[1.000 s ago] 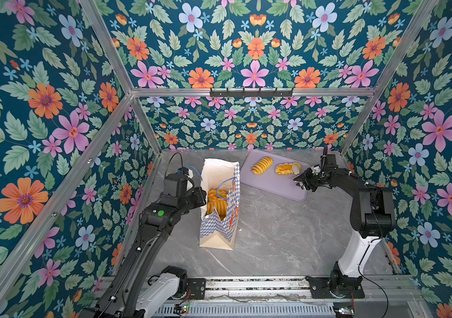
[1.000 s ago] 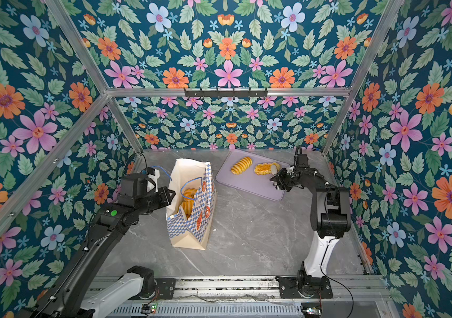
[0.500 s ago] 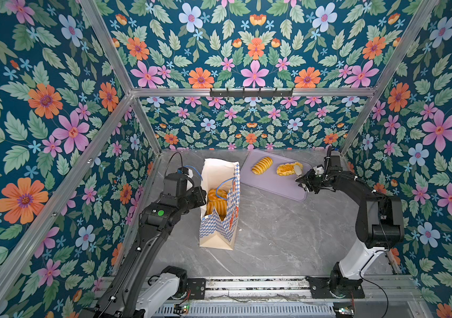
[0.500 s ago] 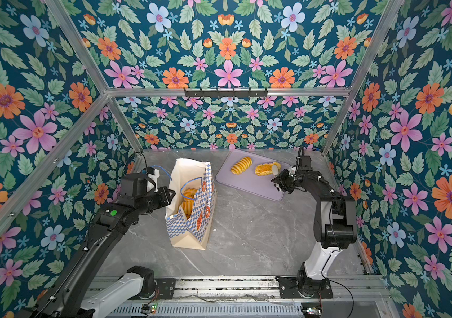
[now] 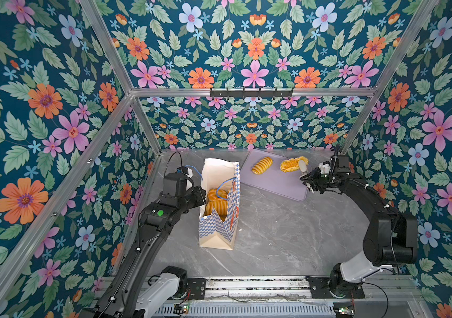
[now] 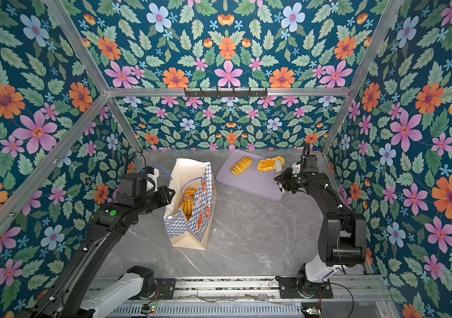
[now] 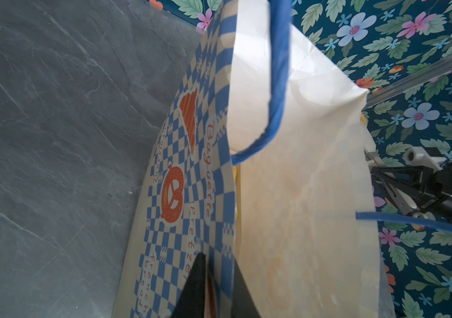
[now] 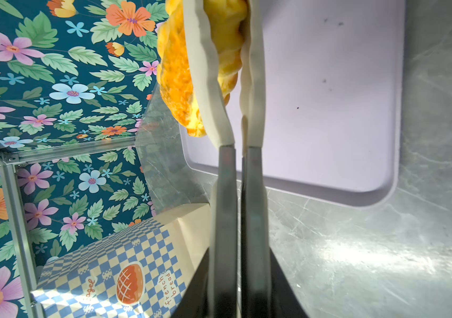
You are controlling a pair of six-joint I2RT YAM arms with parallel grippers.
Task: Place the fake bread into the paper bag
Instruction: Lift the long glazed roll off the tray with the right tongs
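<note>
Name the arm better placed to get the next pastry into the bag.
Right. The right gripper is shut on the lumpy yellow pastry at the lilac tray; the left gripper is pinching the paper bag's wall.

In both top views you look steeply down from high above the near edge onto the same whole marble table (image 5: 274, 234), while your left wrist camera sits tight against the paper bag (image 7: 302, 165), which your right wrist camera, close over the lilac tray (image 8: 329, 110), also catches.
</note>
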